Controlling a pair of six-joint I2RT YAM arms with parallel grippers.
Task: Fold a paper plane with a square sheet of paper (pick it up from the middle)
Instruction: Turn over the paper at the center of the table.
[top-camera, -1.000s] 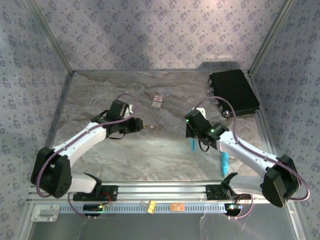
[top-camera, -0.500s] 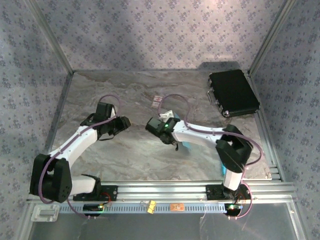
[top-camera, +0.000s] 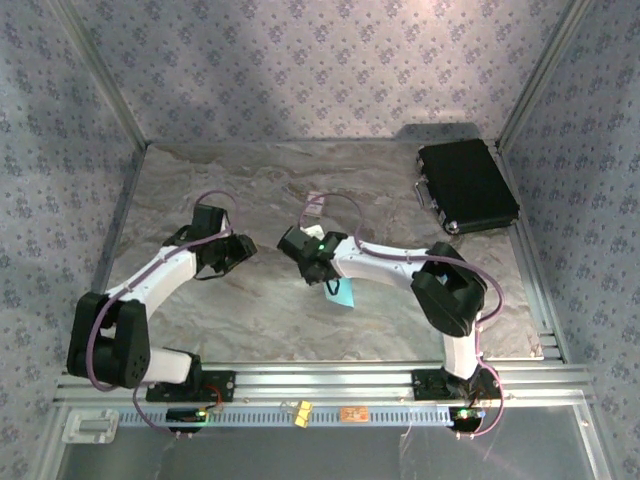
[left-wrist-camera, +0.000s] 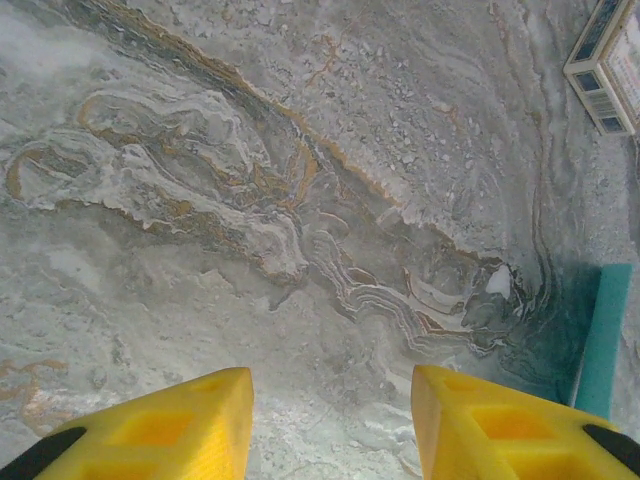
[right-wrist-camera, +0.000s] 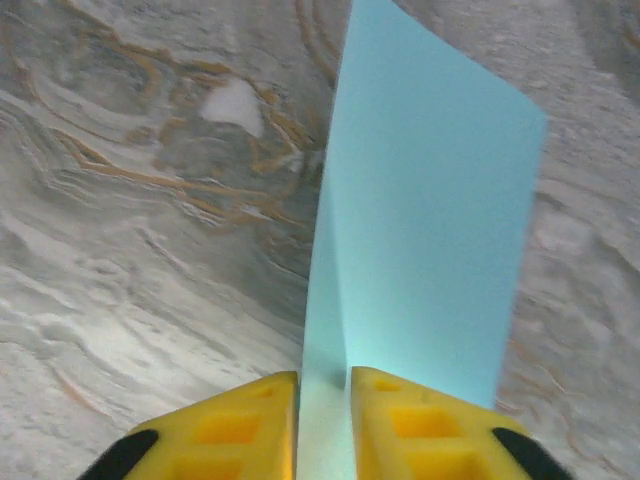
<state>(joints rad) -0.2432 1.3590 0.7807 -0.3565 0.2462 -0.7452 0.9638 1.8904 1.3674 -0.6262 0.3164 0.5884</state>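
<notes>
**Blue sheet held clear of the table**

The square sheet of paper (right-wrist-camera: 420, 220) stands on edge just above the marble-patterned table (top-camera: 250, 310). It is pinched between the nearly closed fingers of the right gripper (right-wrist-camera: 323, 388), taken mid-sheet, we judge, so both halves hang free for a first crease. The left gripper (left-wrist-camera: 330, 400) hovers nearby, jaws spread and empty. We can read nothing on the small white card (left-wrist-camera: 605, 60); its print is too small.

A thin light-blue sheet of paper (right-wrist-camera: 420, 200) stands on edge, its near end pinched in the right gripper (right-wrist-camera: 323, 395). It is bent along a lengthwise crease and raised over the middle of the marbled tabletop (right-wrist-camera: 150, 250), its far corners free.
</notes>
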